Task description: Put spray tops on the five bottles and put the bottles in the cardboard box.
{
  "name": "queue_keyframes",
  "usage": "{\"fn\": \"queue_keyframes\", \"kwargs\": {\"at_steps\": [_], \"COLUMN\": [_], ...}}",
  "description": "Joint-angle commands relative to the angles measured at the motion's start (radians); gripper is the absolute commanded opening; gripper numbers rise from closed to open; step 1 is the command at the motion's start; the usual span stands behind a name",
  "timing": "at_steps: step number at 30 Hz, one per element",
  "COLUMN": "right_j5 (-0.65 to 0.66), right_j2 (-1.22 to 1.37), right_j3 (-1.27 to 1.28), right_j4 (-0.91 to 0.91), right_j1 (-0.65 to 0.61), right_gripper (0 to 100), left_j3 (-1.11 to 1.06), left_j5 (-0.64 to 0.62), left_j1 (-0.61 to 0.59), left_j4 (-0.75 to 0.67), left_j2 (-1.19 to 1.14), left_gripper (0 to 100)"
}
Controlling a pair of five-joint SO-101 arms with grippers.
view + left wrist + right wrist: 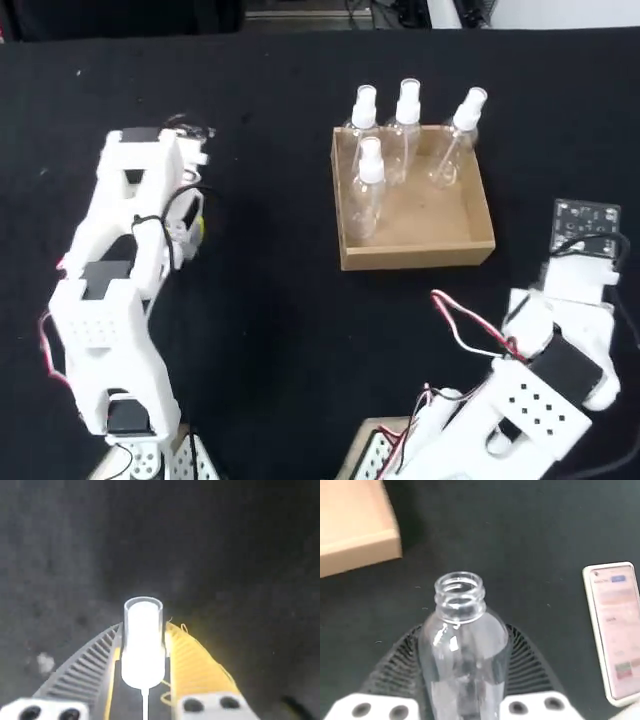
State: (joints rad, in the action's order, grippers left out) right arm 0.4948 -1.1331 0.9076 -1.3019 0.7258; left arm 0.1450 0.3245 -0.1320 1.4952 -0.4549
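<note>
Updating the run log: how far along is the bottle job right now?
Done: four capped bottles stand in the box. In hand: the left end effector grips a spray top, and the right end effector grips the fifth bottle, its neck open. Left: fit that top on the bottle, then put it in the box.

The high camera looks steeply down on the table [270, 330] from the arms' side, with the arm bases at six o'clock and the cardboard box [415, 255] toward two. The left wrist camera sits close behind the left gripper [144, 627], facing past a spray top [143, 650] to the table. The right wrist camera, likewise behind the right gripper [465, 630] and a bottle [462, 645], shares the box's corner with the high view and also shows a phone.
</note>
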Motion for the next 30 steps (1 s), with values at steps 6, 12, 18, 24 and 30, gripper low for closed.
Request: {"fn": "queue_keyframes", "kwargs": {"at_steps": [6, 12, 18, 24, 30], "right_j5": [-0.199, -0.242, -0.267, -0.350, -0.410], "right_j2": [-0.044, -0.260, -0.366, -0.277, -0.165], "right_j3": [-0.173, -0.166, -0.036, 0.111, 0.216], "right_j4": [-0.184, -0.147, 0.066, 0.394, 0.609], "right_j1": [-0.308, -0.652, -1.007, -1.264, -1.399], "right_gripper": [1.1, 1.1, 1.1, 1.1, 1.1], "left_j3": [-0.271, -0.446, -0.395, -0.259, -0.124], "left_j5": [-0.098, -0.221, -0.384, -0.476, -0.580], "left_j1": [-0.073, -0.071, -0.064, -0.048, 0.035], "left_j4": [0.026, -0.026, -0.064, -0.106, -0.141], "left_j2": [0.647, 1.036, 1.295, 1.412, 1.418], "left_gripper": [3, 3, 3, 3, 3]}}
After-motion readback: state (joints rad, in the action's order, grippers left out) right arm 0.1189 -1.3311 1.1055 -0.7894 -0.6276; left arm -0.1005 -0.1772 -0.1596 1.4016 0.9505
